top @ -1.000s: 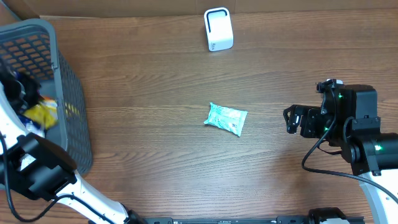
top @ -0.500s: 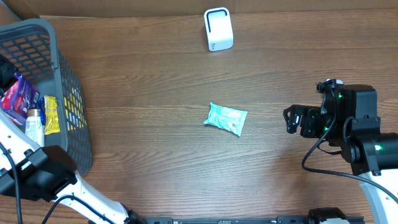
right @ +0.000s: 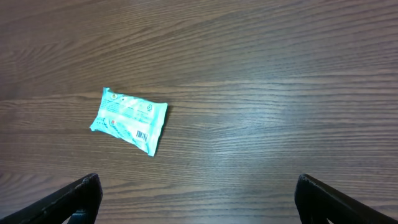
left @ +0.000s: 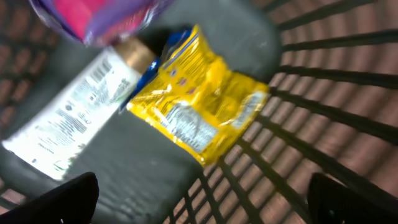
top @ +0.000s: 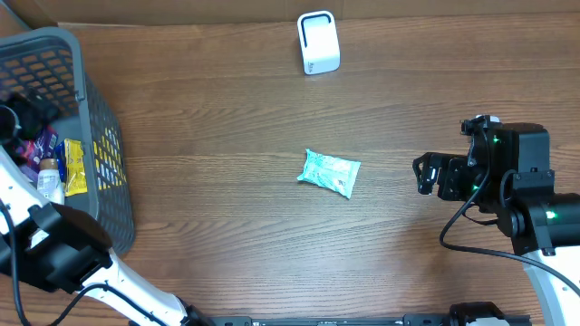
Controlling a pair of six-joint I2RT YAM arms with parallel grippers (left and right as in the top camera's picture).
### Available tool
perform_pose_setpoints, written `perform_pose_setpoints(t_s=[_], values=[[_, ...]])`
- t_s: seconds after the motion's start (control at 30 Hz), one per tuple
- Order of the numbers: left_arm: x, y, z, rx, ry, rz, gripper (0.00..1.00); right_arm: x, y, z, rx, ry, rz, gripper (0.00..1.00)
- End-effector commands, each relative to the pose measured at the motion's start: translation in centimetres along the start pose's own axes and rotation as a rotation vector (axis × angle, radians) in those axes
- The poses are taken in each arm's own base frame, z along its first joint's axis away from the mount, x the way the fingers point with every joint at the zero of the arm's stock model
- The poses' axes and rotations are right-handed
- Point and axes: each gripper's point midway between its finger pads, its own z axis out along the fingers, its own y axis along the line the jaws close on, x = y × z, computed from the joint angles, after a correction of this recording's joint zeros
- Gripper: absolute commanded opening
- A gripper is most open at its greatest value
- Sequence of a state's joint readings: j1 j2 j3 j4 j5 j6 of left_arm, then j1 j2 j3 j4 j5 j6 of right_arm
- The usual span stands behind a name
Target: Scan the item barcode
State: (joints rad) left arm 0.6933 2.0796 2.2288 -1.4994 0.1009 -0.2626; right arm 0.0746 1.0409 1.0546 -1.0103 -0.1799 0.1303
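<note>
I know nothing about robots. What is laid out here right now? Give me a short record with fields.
table: brown wood
basket: grey mesh, below the left gripper
in basket: yellow packet, white tube, pink pack
teal packet: flat at mid-table, touched by nothing
scanner: white, at the far edge
left gripper: open, empty, over the basket's contents
right gripper: open, empty, off to one side of the teal packet
</note>
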Motion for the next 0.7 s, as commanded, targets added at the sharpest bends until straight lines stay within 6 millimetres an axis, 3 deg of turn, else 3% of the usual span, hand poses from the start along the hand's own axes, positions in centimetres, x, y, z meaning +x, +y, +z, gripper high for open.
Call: perform_pose_setpoints(t_s=[0.0, 0.23, 0.67], values=[[1.4, 1.0, 3.0, -0.054, 0.060, -0.103, 1.00, -0.5, 0.5, -0.4, -0.015, -0.014, -0.008, 1.00], [3.4, 2.2, 9.3, -0.085, 0.117, -0.270, 0.95, -0.2, 0.4, -0.4, -0.013, -0.003, -0.006, 1.00], [4.2, 2.9, 16.2, -0.062, 0.057, -0.373, 1.00, -0.2, 0.4, -0.4, -0.012, 0.000, -0.005, 1.00]])
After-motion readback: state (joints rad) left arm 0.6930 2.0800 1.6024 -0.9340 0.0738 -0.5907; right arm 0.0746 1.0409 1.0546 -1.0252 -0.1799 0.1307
